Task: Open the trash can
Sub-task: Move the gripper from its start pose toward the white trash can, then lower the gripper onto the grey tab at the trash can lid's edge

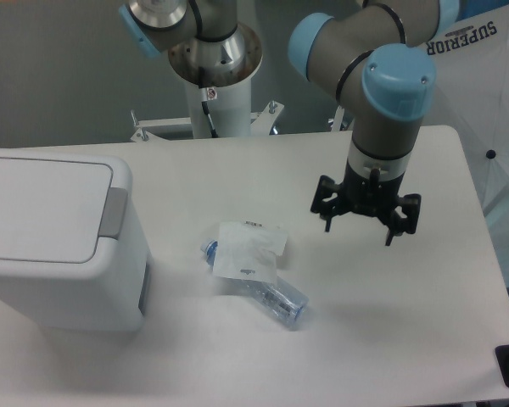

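Camera view: a white worktop (390, 339) is shown before a grey wall (51, 68). The trash can (55, 237), lid closed, is placed at the left edge. A white pouch (248, 252) is laid over a clear bottle (276, 298) mid-surface. The end effector (360, 229) is held spread wide and empty above the right side.

We see an arm (382, 51) of grey metal tubes with light-blue round caps at the joints. At the upper left of the frame, its white base column (214, 102) carries a black cable and a small red-marked sticker. The claw (357, 224) is black, with two thin prongs.
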Robot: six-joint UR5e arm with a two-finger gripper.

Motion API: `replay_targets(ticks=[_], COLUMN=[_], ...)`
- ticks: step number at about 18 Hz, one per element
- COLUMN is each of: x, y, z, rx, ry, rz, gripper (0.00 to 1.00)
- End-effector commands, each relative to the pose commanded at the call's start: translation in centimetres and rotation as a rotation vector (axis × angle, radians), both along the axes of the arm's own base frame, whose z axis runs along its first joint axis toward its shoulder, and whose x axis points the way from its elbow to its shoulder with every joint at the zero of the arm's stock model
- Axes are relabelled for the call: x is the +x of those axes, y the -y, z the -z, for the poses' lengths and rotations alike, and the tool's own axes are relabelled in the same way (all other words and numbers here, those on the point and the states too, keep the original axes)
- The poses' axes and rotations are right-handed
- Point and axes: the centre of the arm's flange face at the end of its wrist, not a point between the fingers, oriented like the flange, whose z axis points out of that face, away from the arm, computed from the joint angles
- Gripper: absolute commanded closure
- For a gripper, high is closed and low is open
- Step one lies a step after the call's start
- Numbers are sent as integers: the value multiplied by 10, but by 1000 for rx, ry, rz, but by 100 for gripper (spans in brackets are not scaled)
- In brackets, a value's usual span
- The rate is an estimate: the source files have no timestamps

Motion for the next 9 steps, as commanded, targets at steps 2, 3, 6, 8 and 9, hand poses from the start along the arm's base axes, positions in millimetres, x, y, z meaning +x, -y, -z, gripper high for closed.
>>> replay_targets(ticks=[2,3,6,8,9], x=[20,28,60,80,87], y=[-16,-22,-35,-39,-41], z=[-2,-7,-35,-53,-59], rx=[26,52,115,155,166], ry=[30,46,60,63,65], rz=[5,-17,-46,-26,-26], gripper=[0,0,0,0,0])
